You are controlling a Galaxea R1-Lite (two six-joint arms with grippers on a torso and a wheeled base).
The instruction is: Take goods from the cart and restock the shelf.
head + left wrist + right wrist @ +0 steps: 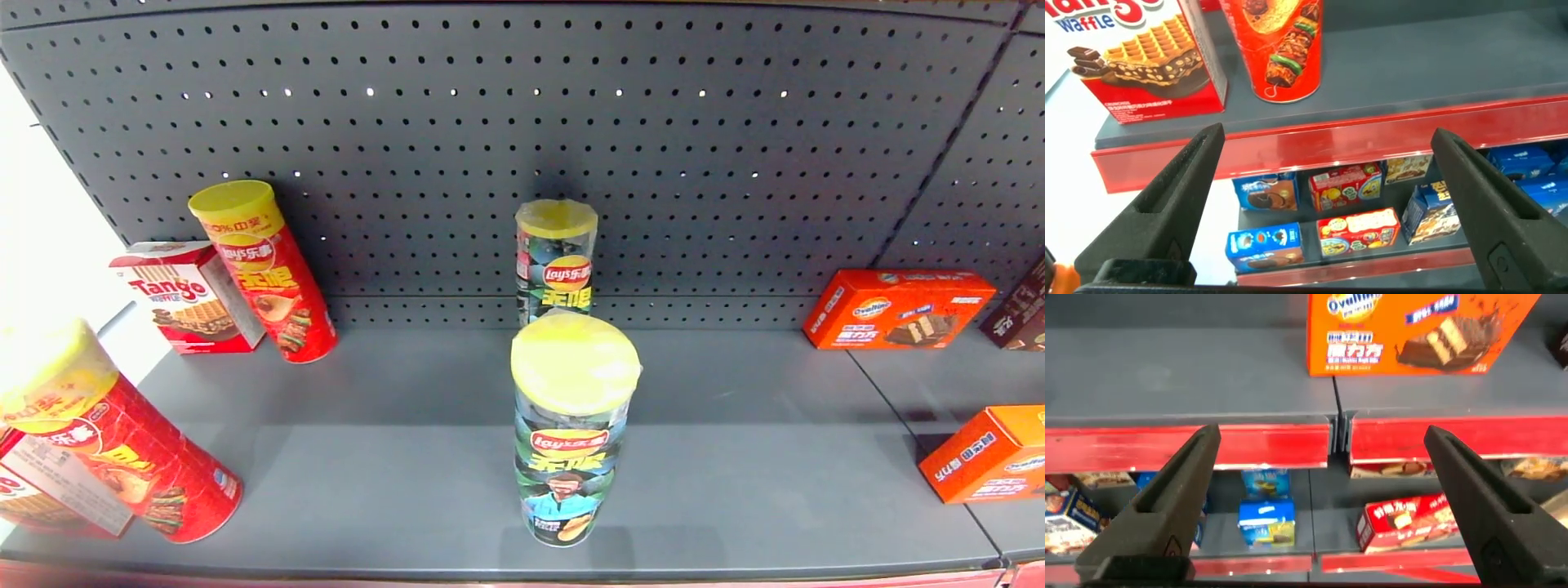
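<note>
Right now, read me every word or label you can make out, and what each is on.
"Tango" and "Waffle": red-and-white box.
"Lay's": front chip can.
"Ovaltine": back orange box.
Other print on these, and on the lower-shelf boxes: too small or blurred to read.

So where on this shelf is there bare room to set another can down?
Two wide bare patches: between the back red can and the two middle cans, and between those and the orange boxes. The left edge is crowded with the waffle box and front red can.

2 cans (571,425) mid-shelf (735,457); 1 behind (555,261) the other.
</note>
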